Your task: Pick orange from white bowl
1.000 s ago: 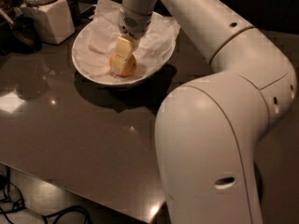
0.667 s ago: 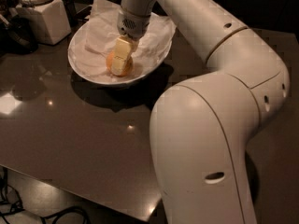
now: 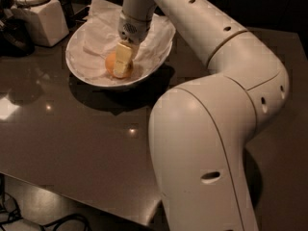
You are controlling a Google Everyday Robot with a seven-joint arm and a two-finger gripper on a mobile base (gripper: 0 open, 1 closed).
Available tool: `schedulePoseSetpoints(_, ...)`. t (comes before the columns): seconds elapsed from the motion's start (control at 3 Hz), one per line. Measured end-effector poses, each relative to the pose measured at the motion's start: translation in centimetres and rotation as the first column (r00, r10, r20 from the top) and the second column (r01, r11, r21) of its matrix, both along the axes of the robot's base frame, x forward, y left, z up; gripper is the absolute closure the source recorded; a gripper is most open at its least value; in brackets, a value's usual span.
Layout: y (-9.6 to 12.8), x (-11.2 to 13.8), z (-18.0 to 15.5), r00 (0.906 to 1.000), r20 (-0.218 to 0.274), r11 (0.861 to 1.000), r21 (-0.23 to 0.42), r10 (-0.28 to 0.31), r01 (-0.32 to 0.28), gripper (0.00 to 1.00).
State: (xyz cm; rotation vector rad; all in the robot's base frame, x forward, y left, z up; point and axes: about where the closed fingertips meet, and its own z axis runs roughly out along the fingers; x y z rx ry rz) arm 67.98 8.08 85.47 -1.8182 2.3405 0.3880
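Observation:
The white bowl (image 3: 79,69) sits at the back left of the dark table, lined with crumpled white paper (image 3: 98,37). The orange (image 3: 110,62) lies in the bowl's middle, partly covered by my gripper. My gripper (image 3: 123,60) reaches down into the bowl from above and is right at the orange, its pale tip in front of the fruit. The orange still rests low in the bowl.
A white square lidded jar (image 3: 41,16) stands left of the bowl, with a dark object (image 3: 12,35) beside it. My large white arm (image 3: 207,129) fills the right half of the view above the glossy dark table (image 3: 72,138). The table's front edge (image 3: 82,203) is near, with cables below.
The view has shifted slightly, so the bowl and arm sit a little further left. My gripper stays down at the orange in the bowl. More of the orange shows now.

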Motion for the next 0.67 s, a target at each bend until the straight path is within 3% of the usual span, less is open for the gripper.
schedulePoseSetpoints(0.67,0.75,1.09,-0.45,0.9995,0.03,1.0,0.026,-0.014,0.013,0.78)
